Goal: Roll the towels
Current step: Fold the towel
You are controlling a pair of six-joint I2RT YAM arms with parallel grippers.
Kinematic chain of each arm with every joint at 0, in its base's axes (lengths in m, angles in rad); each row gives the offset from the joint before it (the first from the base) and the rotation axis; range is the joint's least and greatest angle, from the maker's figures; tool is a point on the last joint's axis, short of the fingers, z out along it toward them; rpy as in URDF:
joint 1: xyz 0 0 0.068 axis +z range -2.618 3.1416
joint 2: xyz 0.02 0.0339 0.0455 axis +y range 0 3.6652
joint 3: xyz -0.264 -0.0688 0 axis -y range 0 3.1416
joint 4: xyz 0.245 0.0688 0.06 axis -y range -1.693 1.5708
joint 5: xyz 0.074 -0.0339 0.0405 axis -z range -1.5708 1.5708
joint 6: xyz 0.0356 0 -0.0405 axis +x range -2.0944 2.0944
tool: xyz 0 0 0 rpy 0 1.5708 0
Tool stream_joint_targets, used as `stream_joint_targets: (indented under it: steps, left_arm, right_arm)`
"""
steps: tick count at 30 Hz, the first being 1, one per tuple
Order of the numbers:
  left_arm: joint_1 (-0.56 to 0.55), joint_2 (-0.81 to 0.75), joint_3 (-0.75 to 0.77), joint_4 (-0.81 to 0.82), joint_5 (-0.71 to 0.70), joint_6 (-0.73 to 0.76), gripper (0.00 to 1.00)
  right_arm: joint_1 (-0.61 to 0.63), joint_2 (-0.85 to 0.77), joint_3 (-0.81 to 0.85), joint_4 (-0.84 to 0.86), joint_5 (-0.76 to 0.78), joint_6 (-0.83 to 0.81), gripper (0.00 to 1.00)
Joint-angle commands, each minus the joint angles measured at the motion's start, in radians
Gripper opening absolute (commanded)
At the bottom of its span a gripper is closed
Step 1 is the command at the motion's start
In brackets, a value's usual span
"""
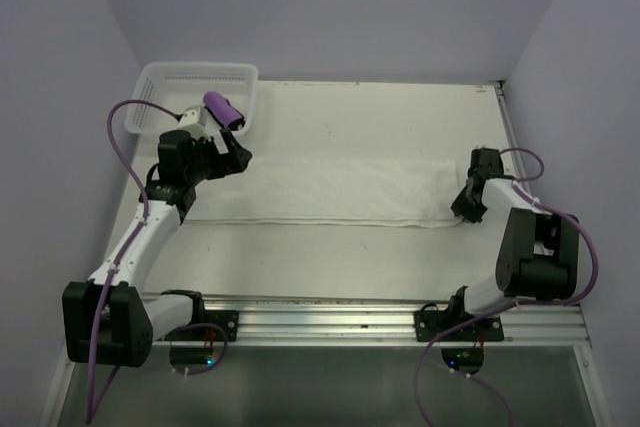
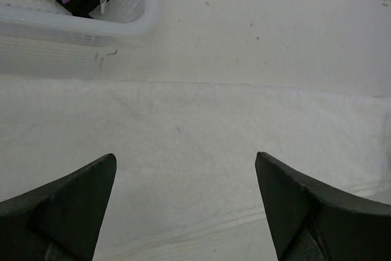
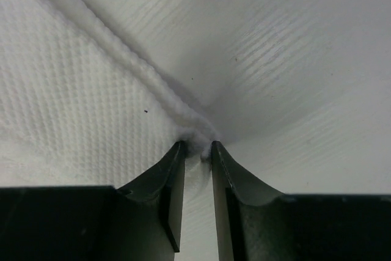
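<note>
Towels: 2 total. Purple towel point(image 1: 223, 108): 1. White towel point(image 1: 330, 192): 1.
Mesh basket point(image 1: 160, 77): 1.
Table point(image 1: 400, 117): 1.
Robot arms: 2. Left arm point(image 1: 140, 237): 1. Right arm point(image 1: 530, 247): 1.
Grippers: 2. Left gripper point(image 2: 185, 163): 1. Right gripper point(image 3: 195, 146): 1.
Fingers point(image 2: 67, 206): 4, two per gripper.

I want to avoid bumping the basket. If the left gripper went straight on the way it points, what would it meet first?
Probably the white towel, framed by the open left gripper; the basket lies farther off, though depth is unclear.
</note>
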Motion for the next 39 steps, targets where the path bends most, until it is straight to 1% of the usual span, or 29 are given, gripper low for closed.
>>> stream_joint_targets:
  steps: [1, 2, 4, 6, 7, 10, 13, 15, 16, 19, 22, 23, 24, 30, 33, 34, 37, 39]
  left_arm:
    - [-0.01, -0.024, 0.027, -0.004, -0.023, 0.036, 1.0]
    - [-0.011, -0.024, 0.028, -0.007, -0.03, 0.037, 1.0]
    - [-0.017, -0.024, 0.027, -0.009, -0.037, 0.043, 1.0]
    - [-0.025, -0.021, 0.028, -0.01, -0.047, 0.046, 0.99]
    - [-0.025, -0.016, 0.027, -0.012, -0.049, 0.046, 1.0]
    - [-0.027, -0.007, 0.032, -0.012, -0.037, 0.046, 1.0]
    - [-0.028, -0.006, 0.028, -0.004, -0.027, 0.046, 1.0]
    - [-0.033, -0.003, 0.025, 0.007, -0.004, 0.046, 1.0]
    - [-0.037, 0.001, 0.025, 0.008, 0.0, 0.046, 0.99]
    - [-0.056, 0.008, 0.025, 0.0, 0.013, 0.049, 1.0]
    - [-0.06, -0.002, 0.025, -0.013, 0.013, 0.051, 1.0]
    - [-0.06, -0.007, 0.025, -0.016, 0.013, 0.051, 0.99]
    - [-0.06, -0.012, 0.018, -0.015, 0.011, 0.049, 1.0]
    - [-0.06, -0.039, 0.013, -0.042, -0.018, 0.055, 1.0]
    - [-0.06, -0.084, 0.001, -0.044, -0.102, 0.048, 1.0]
    - [-0.06, -0.093, -0.002, -0.041, -0.11, 0.049, 1.0]
    - [-0.06, -0.099, -0.007, -0.044, -0.112, 0.051, 1.0]
    - [-0.062, -0.099, -0.007, -0.047, -0.106, 0.052, 1.0]
  right_arm:
    - [-0.024, 0.037, -0.045, 0.05, 0.01, 0.046, 0.23]
    - [-0.038, 0.039, -0.044, 0.051, 0.009, 0.049, 0.17]
    - [-0.053, 0.035, -0.038, 0.037, 0.009, 0.053, 0.12]
    - [-0.094, 0.02, -0.029, 0.011, -0.02, 0.055, 0.02]
    - [-0.108, -0.009, -0.026, 0.002, -0.01, 0.056, 0.0]
    - [-0.179, -0.069, -0.03, -0.021, -0.009, 0.056, 0.0]
    - [-0.249, -0.112, -0.021, -0.07, 0.026, 0.088, 0.0]
    - [-0.317, -0.144, -0.016, -0.099, 0.049, 0.11, 0.0]
    - [-0.372, -0.159, -0.01, -0.102, 0.043, 0.112, 0.0]
    - [-0.42, -0.228, 0.017, -0.119, 0.032, 0.102, 0.0]
    - [-0.42, -0.267, 0.031, -0.083, -0.049, 0.058, 0.0]
    - [-0.418, -0.274, 0.021, -0.052, -0.103, 0.041, 0.0]
    - [-0.417, -0.282, 0.008, 0.0, -0.199, 0.038, 0.0]
    - [-0.372, -0.279, -0.015, 0.078, -0.382, 0.019, 0.0]
    - [-0.305, -0.323, -0.012, 0.099, -0.375, 0.02, 0.0]
    - [-0.268, -0.348, -0.004, 0.102, -0.364, 0.016, 0.0]
    - [-0.227, -0.369, 0.03, 0.079, -0.33, 0.015, 0.0]
    - [-0.219, -0.373, 0.05, 0.06, -0.342, 0.018, 0.0]
